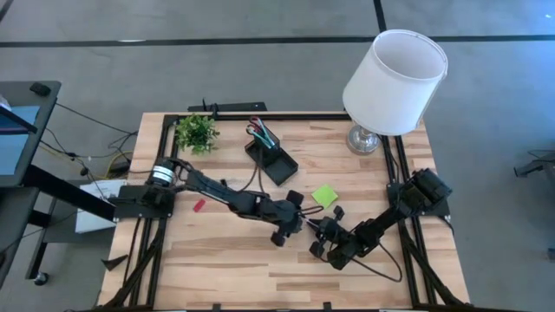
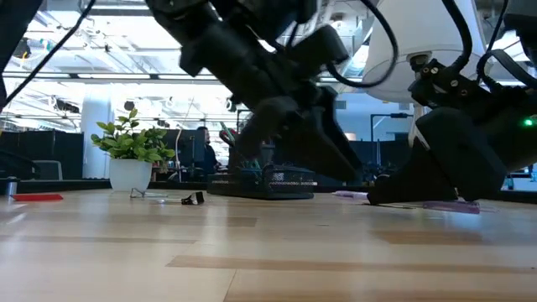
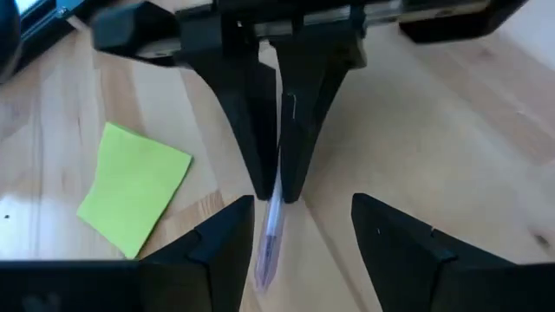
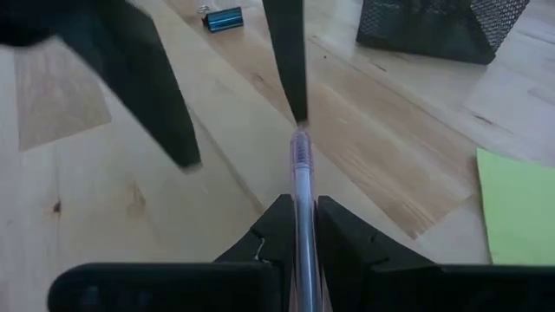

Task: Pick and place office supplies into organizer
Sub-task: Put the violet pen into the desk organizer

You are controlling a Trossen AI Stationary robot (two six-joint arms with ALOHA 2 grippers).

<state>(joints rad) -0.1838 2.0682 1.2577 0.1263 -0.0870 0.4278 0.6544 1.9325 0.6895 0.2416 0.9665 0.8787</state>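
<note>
pen (image 4: 300, 186): thin pinkish-purple one, pinched between the right gripper's (image 4: 299, 212) fingers, low over the middle of the worktop, a bit toward the front edge. Its far tip pokes out toward the left gripper.
right gripper: clamped together on the pen, sitting right-of-centre near the front half of the worktop (image 1: 225, 269). The arm comes in from the right edge, elbow bent, reaching inward.
left gripper (image 3: 299, 230): fingers spread apart, nothing in them, nose to nose with the right gripper. In its own wrist view the pen lies in the gap between its fingers but doesn't touch either one.
left arm: stretches from the left edge diagonally across to the middle, wrist low over the wood.
sticky-note pad (image 1: 325, 195): lime green, flat on the worktop just behind the two grippers, right beside them.
organizer (image 1: 271, 156): black mesh box, back-centre of the worktop, with a few pens already standing in the taller section. Well clear of both grippers.
red bit (image 1: 199, 205): small, lying left of centre, just beside the left arm.
small black-and-blue item (image 4: 223, 18): loose on the wood to the left of the organizer in the right wrist view; can't tell what it is.
potted plant (image 1: 197, 133): back-left corner area.
lamp (image 1: 395, 82): white shade, back-right corner.
in the way: pretty much only the two grippers crowding each other, with the pad close behind.
</note>
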